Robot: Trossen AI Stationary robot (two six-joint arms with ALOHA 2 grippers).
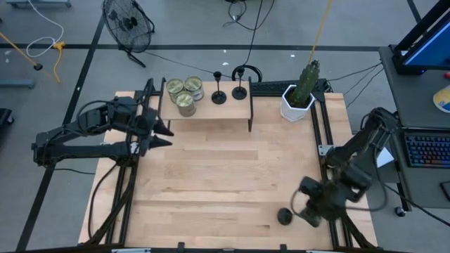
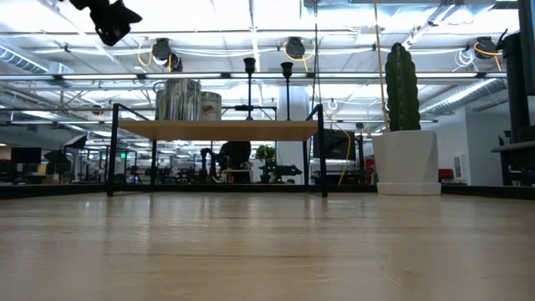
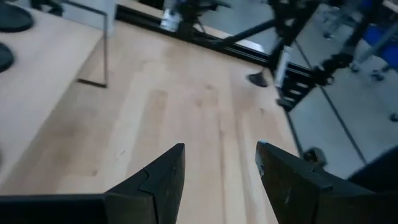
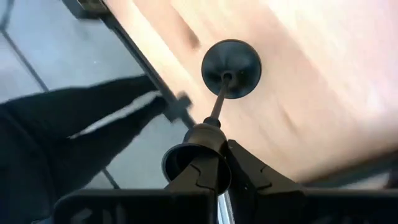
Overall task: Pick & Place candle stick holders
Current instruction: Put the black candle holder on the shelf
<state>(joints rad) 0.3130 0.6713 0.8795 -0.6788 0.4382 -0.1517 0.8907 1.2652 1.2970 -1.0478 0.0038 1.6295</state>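
Two black candlesticks (image 1: 219, 95) (image 1: 240, 90) stand on their round bases on the small wooden shelf (image 1: 211, 109) at the table's far side. They also show in the low view (image 2: 249, 84). My right gripper (image 1: 304, 206) is near the table's near right corner, shut on the third candlestick (image 4: 217, 106). That candlestick's round base (image 1: 284, 216) is over the wood to the gripper's left. My left gripper (image 1: 160, 133) is open and empty, raised over the table's left part, beside the shelf. My right gripper pinches the candlestick's small cup top (image 4: 193, 152) between its two fingers. The fingers slant down from the table's right side. The thin stem (image 4: 216, 109) runs on from the fingers to the round base (image 4: 231, 68), so the candlestick is tilted. Whether the base touches the table, I cannot tell.
Several metal cans (image 1: 184, 93) stand on the shelf's left part. A cactus in a white pot (image 1: 299, 98) stands at the far right. The table's right rail (image 1: 327, 151) and near edge are close to my right gripper. Bare wood (image 1: 225, 183) lies in the middle.
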